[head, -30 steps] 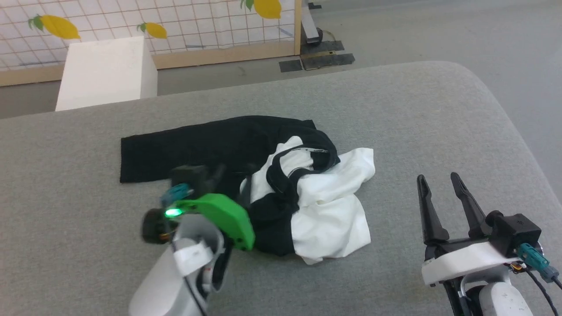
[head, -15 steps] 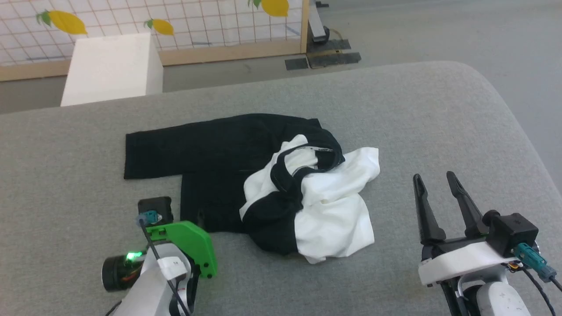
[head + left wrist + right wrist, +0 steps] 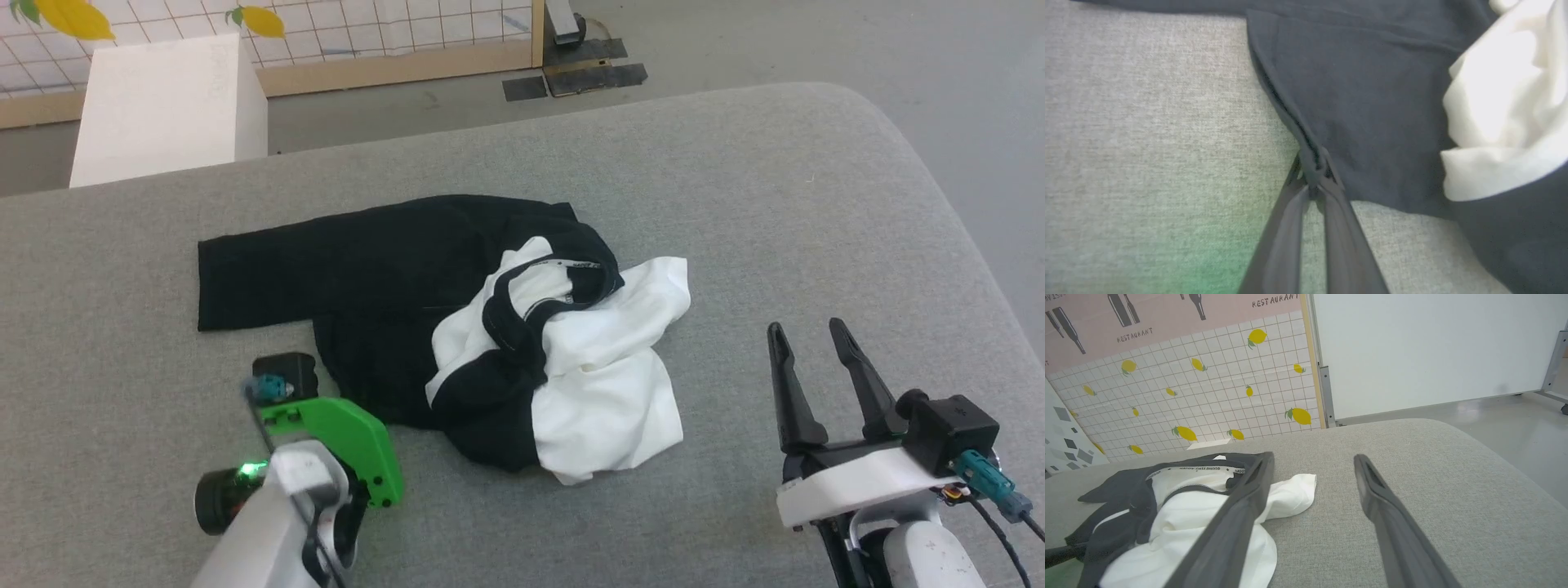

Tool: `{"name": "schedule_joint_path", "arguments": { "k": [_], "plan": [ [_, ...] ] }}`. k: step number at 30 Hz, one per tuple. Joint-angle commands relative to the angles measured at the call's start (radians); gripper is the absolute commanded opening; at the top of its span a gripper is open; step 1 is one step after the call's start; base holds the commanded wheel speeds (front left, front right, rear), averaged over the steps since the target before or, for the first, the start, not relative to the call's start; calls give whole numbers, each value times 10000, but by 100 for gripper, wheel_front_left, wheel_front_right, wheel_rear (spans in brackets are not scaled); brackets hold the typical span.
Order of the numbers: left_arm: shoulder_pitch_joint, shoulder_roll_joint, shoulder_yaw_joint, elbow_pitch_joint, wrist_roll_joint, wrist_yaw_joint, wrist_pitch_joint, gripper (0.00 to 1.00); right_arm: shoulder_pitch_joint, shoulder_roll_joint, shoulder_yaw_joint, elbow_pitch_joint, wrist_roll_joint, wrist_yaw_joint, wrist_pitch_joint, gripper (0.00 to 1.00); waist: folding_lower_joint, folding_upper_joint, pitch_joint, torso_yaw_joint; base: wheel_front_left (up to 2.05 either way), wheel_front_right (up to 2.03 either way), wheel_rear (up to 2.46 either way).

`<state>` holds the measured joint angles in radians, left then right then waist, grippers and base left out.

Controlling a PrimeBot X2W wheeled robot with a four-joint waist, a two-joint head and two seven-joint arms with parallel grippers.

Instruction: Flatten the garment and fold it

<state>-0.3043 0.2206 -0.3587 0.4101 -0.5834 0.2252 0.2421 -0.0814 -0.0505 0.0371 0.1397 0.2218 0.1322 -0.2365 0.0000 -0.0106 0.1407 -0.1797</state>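
Head view: the soft white T-shirt with black sleeves and black neck trim (image 3: 384, 278) lies crumpled mid-way across the grey padded tabletop (image 3: 735, 188), one black sleeve stretched out to the left. The right gripper (image 3: 807, 329) hovers well apart from it, fingers spread.

Left wrist view: the left gripper (image 3: 1312, 169) has its fingers pressed together, pinching a black seamed edge right at the tabletop.

Right wrist view: white folds sit heaped below the collar.

Light, limp cloth, I'd say. It'll drape and bunch, so edges and corners are the places to grab. The white corner nearest the right gripper looks a good second hold.
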Motion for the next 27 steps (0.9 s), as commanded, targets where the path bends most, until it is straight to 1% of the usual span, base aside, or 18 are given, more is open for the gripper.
{"name": "schedule_joint_path", "arguments": {
  "k": [1, 4, 5, 8, 11, 14, 17, 19, 20, 21, 22, 24, 27],
  "plan": [
    [311, 10, 221, -123, -57, 41, -537, 0, -49, 3, -13, 30, 47, -15, -74, 100, 0, 106, -143, 160, 0, 0, 0],
    [613, 202, 843, -635, -55, 299, -1717, 0, 12, 3, -45, 44, -10, -15, -80, 100, 0, 106, -312, 375, 0, 0, 0],
    [762, 328, 1119, -854, -53, 448, -2089, 0, 41, 3, -64, 48, -19, -15, -75, 100, 0, 106, -371, 467, 0, 0, 0],
    [1289, 746, 1804, -1443, -75, 865, -2657, 0, 124, 3, -81, 48, -50, -15, -47, 100, 0, 106, -525, 717, 0, 0, 0],
    [1997, 1209, 2476, -2127, -164, 1307, -2801, 0, 212, 3, -85, 11, -50, -15, -1, 100, 0, 106, -609, 971, 0, 0, 0],
    [2707, 1593, 3016, -2555, -224, 1738, -2722, 0, 285, 3, -88, -29, -55, -15, 40, 100, 0, 106, -647, 1206, 0, 0, 0],
    [3476, 1930, 3408, -2818, -112, 2348, -2482, 0, 340, 3, -99, -55, -59, -15, 100, 100, 0, 106, -670, 1426, 0, 0, 0],
    [3886, 1935, 3597, -2923, -210, 2639, -2265, 0, 365, 3, -130, -71, -79, -15, 137, 100, 0, 106, -679, 1567, 0, 0, 0],
    [4025, 1895, 3612, -2993, -286, 2658, -2180, 0, 376, 3, -149, -88, -86, -15, 156, 100, 0, 106, -668, 1632, 0, 0, 0],
    [4143, 1823, 3596, -3108, -378, 2594, -2164, 83, 379, 3, -174, -108, -94, -15, 187, 100, 0, 106, -642, 1704, 0, 0, 0],
    [4190, 1732, 3574, -3208, -466, 2503, -2205, 100, 374, 3, -204, -124, -104, -15, 212, 100, 0, 106, -617, 1771, 0, 0, 0],
    [4198, 1538, 3412, -3365, -542, 2226, -2433, 100, 340, 3, -314, -154, -154, -15, 280, 100, 0, 106, -556, 1963, 0, 0, 0],
    [3871, 1134, 3199, -3574, -518, 1705, -3384, 100, 70, 3, -593, -230, -251, -15, 498, 100, 0, 106, -378, 2315, 0, 0, 0]
  ]
}}
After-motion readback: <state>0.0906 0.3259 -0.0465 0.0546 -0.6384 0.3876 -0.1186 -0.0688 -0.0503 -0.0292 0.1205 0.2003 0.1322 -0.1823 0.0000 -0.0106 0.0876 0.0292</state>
